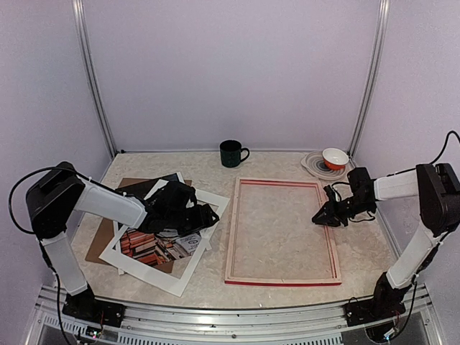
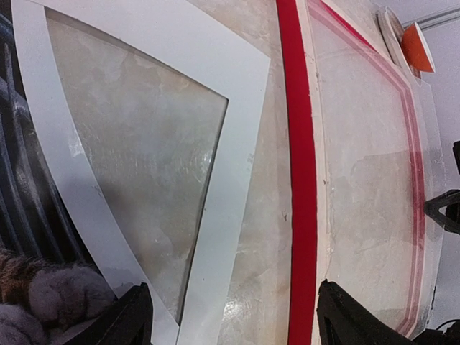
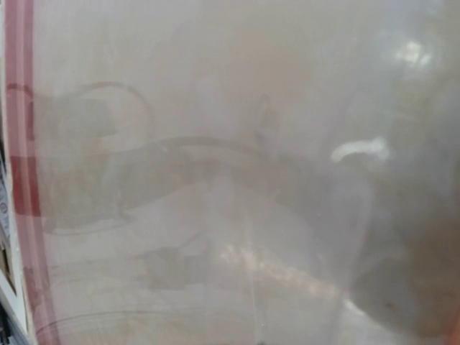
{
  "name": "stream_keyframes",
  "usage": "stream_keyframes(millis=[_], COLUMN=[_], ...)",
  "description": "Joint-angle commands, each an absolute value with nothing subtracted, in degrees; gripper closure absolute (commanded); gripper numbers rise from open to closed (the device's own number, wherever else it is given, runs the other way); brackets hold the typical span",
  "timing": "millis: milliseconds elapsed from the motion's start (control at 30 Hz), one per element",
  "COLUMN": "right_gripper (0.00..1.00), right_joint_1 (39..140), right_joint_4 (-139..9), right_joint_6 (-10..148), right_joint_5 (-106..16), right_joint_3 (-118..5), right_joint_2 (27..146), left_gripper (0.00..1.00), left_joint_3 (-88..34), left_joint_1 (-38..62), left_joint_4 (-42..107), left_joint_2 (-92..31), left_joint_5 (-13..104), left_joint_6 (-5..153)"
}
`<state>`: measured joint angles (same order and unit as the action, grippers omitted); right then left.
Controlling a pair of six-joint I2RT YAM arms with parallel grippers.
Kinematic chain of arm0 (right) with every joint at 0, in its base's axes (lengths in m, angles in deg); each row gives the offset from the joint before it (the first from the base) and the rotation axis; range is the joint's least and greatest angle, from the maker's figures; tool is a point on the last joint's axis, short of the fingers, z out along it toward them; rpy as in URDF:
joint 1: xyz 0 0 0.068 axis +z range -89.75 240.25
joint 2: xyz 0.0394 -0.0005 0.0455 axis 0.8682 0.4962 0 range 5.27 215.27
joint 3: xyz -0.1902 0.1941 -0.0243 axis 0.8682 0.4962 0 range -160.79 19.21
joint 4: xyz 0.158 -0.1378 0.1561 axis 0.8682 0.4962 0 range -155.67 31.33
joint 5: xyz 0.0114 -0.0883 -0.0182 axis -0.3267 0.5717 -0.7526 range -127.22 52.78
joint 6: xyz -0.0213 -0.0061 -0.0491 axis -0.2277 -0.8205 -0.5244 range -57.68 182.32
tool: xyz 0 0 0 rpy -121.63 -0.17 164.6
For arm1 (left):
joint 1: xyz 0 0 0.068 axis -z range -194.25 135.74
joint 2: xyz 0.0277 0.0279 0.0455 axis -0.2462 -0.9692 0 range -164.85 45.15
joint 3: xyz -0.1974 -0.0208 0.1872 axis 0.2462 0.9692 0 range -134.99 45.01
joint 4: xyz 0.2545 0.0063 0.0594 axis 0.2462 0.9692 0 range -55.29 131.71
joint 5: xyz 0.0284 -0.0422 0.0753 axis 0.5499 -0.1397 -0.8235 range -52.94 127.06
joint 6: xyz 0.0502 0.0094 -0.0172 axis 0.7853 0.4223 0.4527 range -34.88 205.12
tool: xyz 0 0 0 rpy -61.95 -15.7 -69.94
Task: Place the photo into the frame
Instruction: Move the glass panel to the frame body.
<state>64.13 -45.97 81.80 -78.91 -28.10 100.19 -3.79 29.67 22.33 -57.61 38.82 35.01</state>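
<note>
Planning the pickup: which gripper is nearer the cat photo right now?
Left. The left gripper is over the photo, by the right edge of the white mat; the right gripper is far off, at the right rail of the frame.

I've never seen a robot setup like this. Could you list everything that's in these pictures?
Red rectangular wooden picture frame: one, red and pale wood, flat on the table, centre-right.
Cat-and-books paper photo: one, multicoloured, left of the frame, under the mat.
White card mat border: one, white, lying over the photo.
Brown backing board: one, brown, beneath both.
Dark ceramic mug: one, dark green, back centre.
Small bowl: one, orange with white inside, back right on the plates.
Pale plates: count unclear, greyish, back right.
Marbled table: one, beige.
Left hand: one, black, open, over the mat.
Right hand: one, black, at the frame's right rail; opening unclear.
</note>
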Motion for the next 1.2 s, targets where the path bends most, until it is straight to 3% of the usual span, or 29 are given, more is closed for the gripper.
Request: stream_keyframes(millis=[0, 1167], right_gripper=[0.84, 0.82], right_joint_1=[62.76, 62.71], right_joint_4=[-45.19, -44.02], right_joint_6=[80.91, 79.26], right_joint_5=[-76.86, -75.53], right_joint_3=[-29.04, -28.86], right_joint_2=[98.99, 97.65], left_gripper=[0.22, 0.22], left_joint_3=[-3.94, -2.76], left_joint_1=[30.08, 30.13], left_joint_4=[21.79, 21.0], left_joint_2=[-58.82, -58.42], left_joint_5=[39.7, 39.75], left_joint_6=[35.1, 34.78])
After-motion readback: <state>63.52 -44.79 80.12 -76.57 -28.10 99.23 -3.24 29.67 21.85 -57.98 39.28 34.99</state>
